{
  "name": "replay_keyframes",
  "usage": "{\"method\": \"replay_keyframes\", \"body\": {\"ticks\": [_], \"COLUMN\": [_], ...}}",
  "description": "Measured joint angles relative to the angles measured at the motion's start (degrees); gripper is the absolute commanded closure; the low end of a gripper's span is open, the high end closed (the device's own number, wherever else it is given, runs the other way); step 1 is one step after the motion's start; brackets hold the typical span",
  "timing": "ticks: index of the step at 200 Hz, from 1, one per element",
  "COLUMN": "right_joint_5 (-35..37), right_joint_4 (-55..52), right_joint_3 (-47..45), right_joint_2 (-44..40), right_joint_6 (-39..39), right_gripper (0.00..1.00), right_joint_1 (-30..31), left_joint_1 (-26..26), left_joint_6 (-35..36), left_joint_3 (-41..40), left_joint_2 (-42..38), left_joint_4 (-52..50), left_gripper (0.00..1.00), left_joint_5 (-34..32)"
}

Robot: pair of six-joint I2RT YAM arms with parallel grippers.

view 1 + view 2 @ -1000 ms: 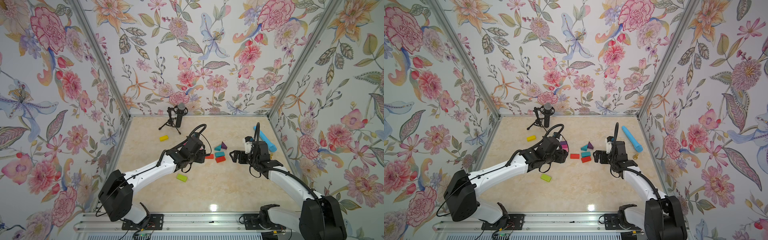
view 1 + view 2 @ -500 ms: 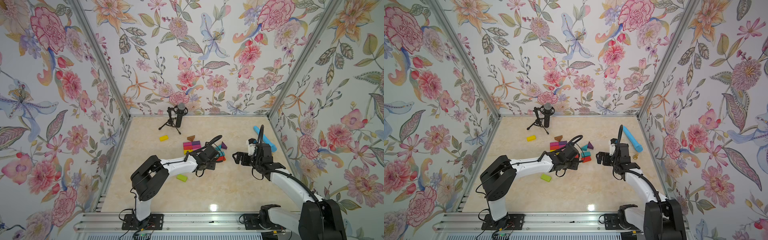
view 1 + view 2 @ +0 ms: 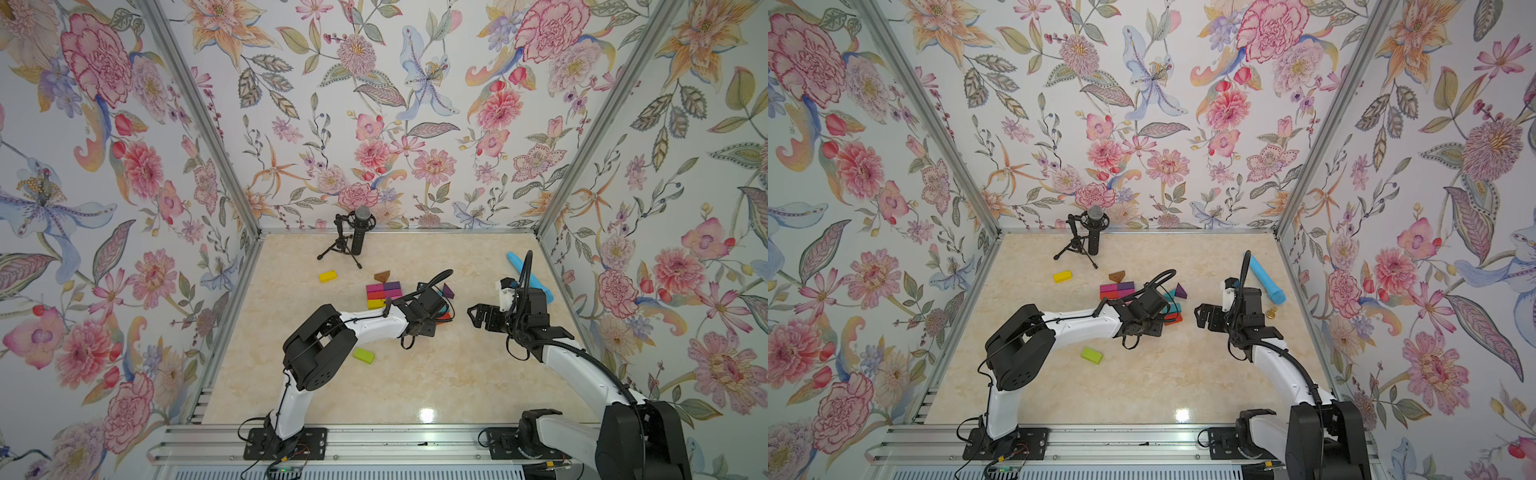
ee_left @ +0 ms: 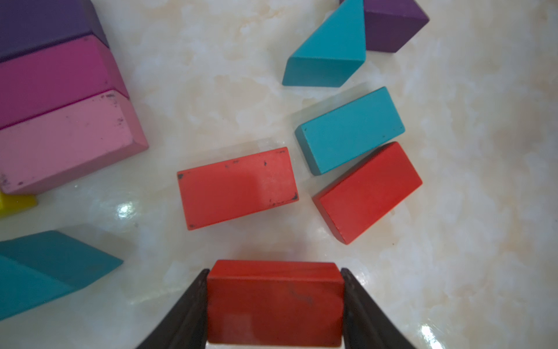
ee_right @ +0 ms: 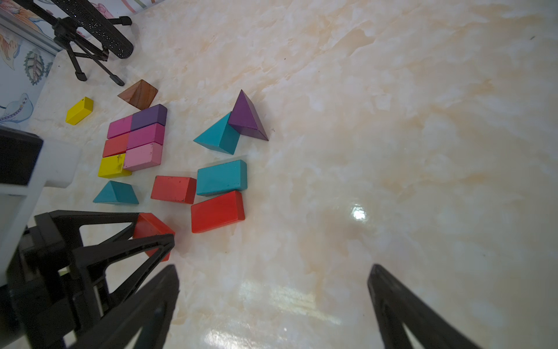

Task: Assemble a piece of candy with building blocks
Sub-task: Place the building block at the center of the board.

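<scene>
we're roughly midway: six-brick slab (image 5: 136, 142) packed flat, bricks touching; candy's wrapper ends not built yet
loose: loose red bricks (image 4: 237, 187), teal brick (image 4: 350, 130), teal triangle (image 5: 219, 134), purple triangle (image 5: 246, 116), brown triangle (image 5: 139, 93), green brick (image 3: 363, 355)
left gripper (image 4: 274, 272) clamped on held red brick (image 4: 274, 305) by its short ends, low beside loose reds; its long axis runs jaw to jaw, roughly parallel to slab's rows
right gripper (image 5: 273, 269) spread wide, empty

You get bright, even overhead light; the glossy cream marble tabletop (image 3: 457, 374) throws white glare spots near its front edge, shadows are faint, and your wrist views blur close up.
</scene>
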Motion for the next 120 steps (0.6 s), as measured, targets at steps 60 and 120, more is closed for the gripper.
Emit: {"method": "replay_keyframes", "body": {"ticks": [60,120], "right_joint_5": [-0.4,-0.7], "right_joint_4": [1.5,1.6], "right_joint_3": [-0.9,-1.6], "right_joint_2": [0.0,-1.7], "right_joint_6": [0.0,0.1], "right_gripper": [0.0,0.0], "right_joint_1": [0.0,-0.1], "left_joint_1": [0.0,0.0], "left_joint_6": [0.0,-0.1], "left_joint_3": [0.0,-0.2], "left_joint_2": [1.1,1.3], "left_joint_4": [-0.2,0.6], "left_gripper": [0.52,0.22], "left_joint_5": [-0.2,0.2]}}
